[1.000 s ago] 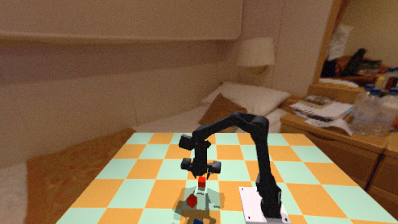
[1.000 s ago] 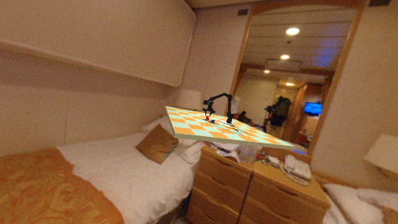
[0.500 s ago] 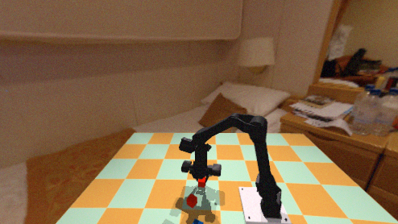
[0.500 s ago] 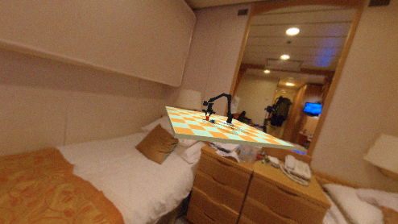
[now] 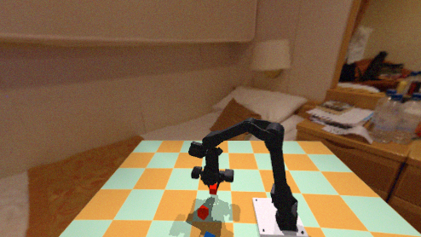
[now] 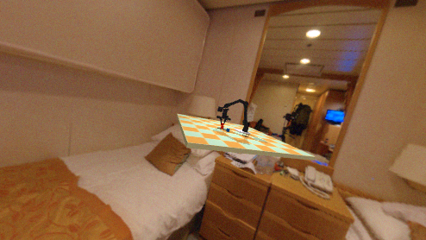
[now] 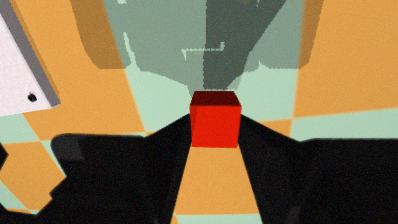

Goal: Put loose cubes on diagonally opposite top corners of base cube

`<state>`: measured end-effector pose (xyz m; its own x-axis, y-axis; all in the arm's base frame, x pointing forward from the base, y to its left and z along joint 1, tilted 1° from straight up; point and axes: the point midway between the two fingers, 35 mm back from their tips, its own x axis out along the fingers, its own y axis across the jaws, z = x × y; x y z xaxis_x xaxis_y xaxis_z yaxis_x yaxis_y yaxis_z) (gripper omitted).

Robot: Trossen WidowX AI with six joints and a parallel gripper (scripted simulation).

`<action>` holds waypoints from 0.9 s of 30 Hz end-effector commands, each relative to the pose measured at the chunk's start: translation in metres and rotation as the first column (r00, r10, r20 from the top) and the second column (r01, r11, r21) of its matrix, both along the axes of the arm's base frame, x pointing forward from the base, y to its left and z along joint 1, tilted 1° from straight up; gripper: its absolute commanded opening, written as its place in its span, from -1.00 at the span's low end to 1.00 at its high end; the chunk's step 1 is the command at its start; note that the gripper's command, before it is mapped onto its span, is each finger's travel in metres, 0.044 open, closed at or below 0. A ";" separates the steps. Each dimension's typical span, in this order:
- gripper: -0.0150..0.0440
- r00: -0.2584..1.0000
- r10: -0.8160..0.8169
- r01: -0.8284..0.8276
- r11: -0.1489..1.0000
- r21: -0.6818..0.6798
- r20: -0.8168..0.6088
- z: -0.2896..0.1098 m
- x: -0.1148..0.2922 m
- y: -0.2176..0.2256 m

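My gripper (image 5: pixel 213 187) (image 7: pixel 214 119) (image 6: pixel 222 125) points straight down over the checkered table (image 5: pixel 128 200) and is shut on a red cube (image 5: pixel 213 188) (image 7: pixel 215 125). In the wrist view the two dark fingers press on the cube's left and right sides. The cube sits low, at or just above the table; I cannot tell which. A second red cube (image 5: pixel 203 211) lies loose on the table, in front and a little left of the gripper, in the arm's shadow. A blue cube (image 5: pixel 208 234) shows only partly at the bottom edge of the top view.
The arm's white mounting plate (image 5: pixel 264 213) (image 7: pixel 20 75) lies to the right of the cubes, with the arm's base on it. The table's front edge is out of sight in the top view. A bed and drawers surround the table.
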<state>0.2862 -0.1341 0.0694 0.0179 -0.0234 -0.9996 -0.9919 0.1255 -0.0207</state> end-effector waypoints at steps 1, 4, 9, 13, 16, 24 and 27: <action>-0.14 1.000 0.003 -0.003 1.000 -0.002 0.015 0.016 0.004 -0.001; -0.14 1.000 0.003 -0.003 1.000 -0.002 0.015 0.025 0.004 -0.001; -0.14 1.000 0.003 -0.003 1.000 -0.002 0.015 0.041 0.003 0.000; -0.14 1.000 0.003 -0.003 1.000 -0.002 0.015 0.054 0.002 0.000; -0.14 1.000 0.003 -0.003 1.000 -0.002 0.015 0.063 0.001 0.001; -0.14 1.000 0.003 -0.003 1.000 -0.002 0.014 0.087 -0.003 0.003; -0.14 1.000 0.001 -0.001 1.000 -0.002 0.014 0.087 -0.003 0.004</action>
